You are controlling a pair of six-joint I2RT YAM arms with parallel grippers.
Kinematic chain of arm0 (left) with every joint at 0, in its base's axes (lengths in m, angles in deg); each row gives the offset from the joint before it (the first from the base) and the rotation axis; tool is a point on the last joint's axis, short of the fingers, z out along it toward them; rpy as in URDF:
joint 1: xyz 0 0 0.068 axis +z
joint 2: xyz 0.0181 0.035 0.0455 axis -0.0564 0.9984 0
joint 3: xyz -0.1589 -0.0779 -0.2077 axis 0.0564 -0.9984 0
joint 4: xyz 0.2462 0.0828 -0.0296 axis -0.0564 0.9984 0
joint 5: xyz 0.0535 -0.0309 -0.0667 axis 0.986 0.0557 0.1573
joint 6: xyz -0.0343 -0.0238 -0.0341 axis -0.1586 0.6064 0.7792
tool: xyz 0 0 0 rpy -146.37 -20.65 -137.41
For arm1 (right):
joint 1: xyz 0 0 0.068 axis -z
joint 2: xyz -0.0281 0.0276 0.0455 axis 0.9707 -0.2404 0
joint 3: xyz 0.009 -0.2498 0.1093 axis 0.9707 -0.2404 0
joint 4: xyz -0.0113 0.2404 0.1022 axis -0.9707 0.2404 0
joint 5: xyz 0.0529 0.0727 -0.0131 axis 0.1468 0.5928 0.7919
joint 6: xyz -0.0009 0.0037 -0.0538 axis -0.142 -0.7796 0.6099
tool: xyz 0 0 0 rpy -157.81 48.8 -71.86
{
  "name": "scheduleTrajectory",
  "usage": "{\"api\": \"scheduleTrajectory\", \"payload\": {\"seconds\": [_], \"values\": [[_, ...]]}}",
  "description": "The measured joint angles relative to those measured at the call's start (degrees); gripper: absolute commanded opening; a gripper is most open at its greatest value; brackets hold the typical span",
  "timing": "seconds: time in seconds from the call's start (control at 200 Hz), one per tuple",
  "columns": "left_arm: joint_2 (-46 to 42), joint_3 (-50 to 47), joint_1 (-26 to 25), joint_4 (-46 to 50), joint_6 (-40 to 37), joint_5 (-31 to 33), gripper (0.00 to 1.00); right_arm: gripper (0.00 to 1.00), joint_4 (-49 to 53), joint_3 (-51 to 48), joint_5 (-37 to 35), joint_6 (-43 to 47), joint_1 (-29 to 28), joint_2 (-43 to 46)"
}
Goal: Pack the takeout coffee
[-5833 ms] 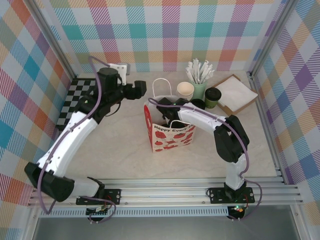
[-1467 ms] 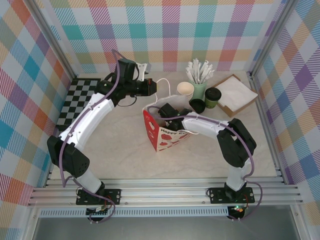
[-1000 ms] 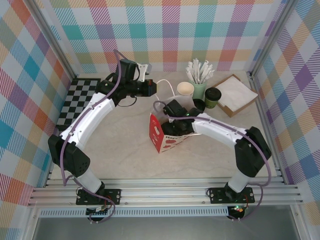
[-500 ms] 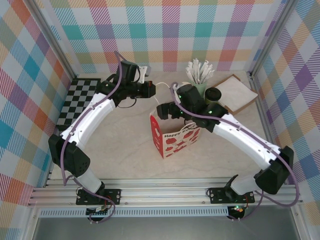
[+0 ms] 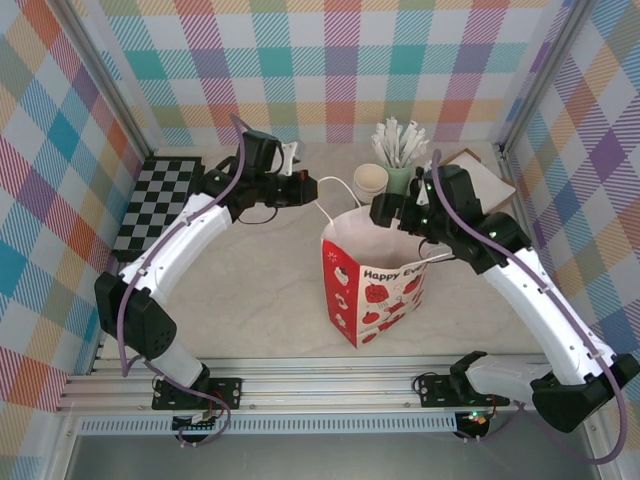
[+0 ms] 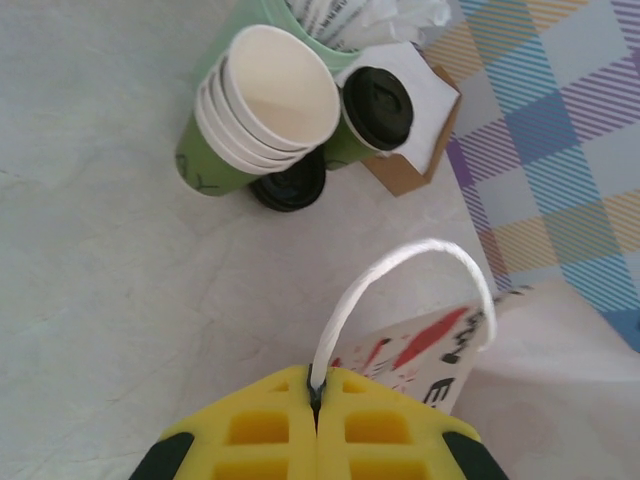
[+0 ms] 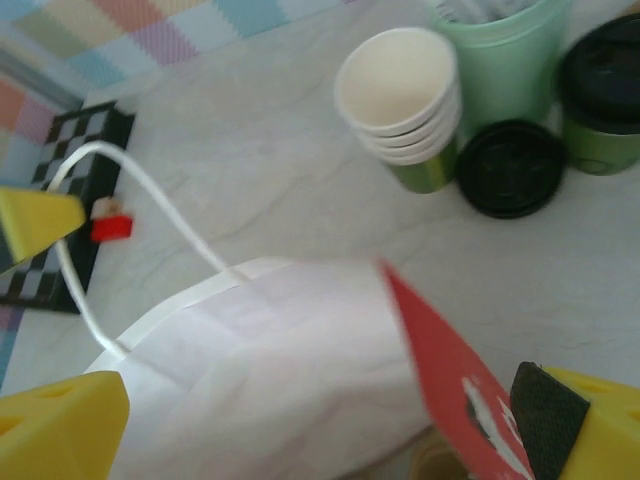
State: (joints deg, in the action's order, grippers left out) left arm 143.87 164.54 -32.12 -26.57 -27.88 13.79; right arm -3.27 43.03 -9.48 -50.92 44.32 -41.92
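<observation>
The bag is being held steady after loading, as I read it. The left gripper, pressed together, is pinching the white handle at eleven o'clock of the paper bag. The right gripper is hovering over the bag's mouth, spread wide and holding nothing. The takeout coffee is already down inside the bag. Next, the right gripper is likely going to reach for the bag's other handle.

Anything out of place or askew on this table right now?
A loose black lid lies flat on the table beside the cream cup stack, on no cup. The strawberry bag has one white handle pulled sideways, pinched in the left tool. No spill or damage shows.
</observation>
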Motion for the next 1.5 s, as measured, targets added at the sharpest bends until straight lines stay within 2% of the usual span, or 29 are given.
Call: {"api": "scheduleTrajectory", "payload": {"seconds": [0.13,0.395,0.55,0.67,0.755,0.89,0.98,1.07,1.135,1.17,1.32,1.5], "values": [[0.44,1.07,-2.34,-0.11,-0.61,-0.98,0.00,1.00,-10.93,-4.15,3.91,7.65,-0.11,-1.62],[4.79,8.50,-3.34,2.47,-4.11,-0.98,0.00,1.00,-37.46,-3.04,11.78,23.76,-0.11,-6.23],[5.68,9.05,-3.30,3.61,-4.92,-0.46,0.00,1.00,-48.28,-3.45,10.12,27.82,-0.15,-5.92],[5.68,9.05,-2.71,4.28,-5.95,0.22,0.00,1.00,-50.38,-6.01,4.68,28.85,0.02,-3.23],[5.68,9.01,-2.12,4.96,-6.40,0.55,0.00,1.00,-45.35,-4.39,-0.48,28.22,1.16,-1.86],[5.66,8.92,-0.98,5.20,-6.82,0.76,0.00,1.00,-23.50,8.81,-6.01,20.06,8.46,-3.37],[5.64,8.57,-0.81,5.03,-6.80,0.48,0.00,1.00,-9.53,14.38,-7.32,14.56,12.94,-3.45],[5.62,8.35,-0.81,5.07,-6.78,-0.44,0.00,1.00,1.55,14.16,-6.25,9.46,14.56,-2.05],[5.51,8.33,-0.81,5.03,-6.78,-0.81,0.00,0.85,7.93,11.76,-4.17,5.49,14.86,-0.57],[5.38,8.28,-0.81,4.98,-6.75,-0.96,0.00,0.82,10.10,10.12,-3.04,3.17,14.86,0.35],[4.52,7.80,-0.81,4.79,-6.75,-1.84,0.00,0.82,17.44,2.73,0.66,-7.52,14.86,4.70],[3.78,7.61,-0.81,4.76,-6.75,-2.56,0.00,0.78,18.10,-1.14,6.58,-13.94,14.86,5.20]]}}
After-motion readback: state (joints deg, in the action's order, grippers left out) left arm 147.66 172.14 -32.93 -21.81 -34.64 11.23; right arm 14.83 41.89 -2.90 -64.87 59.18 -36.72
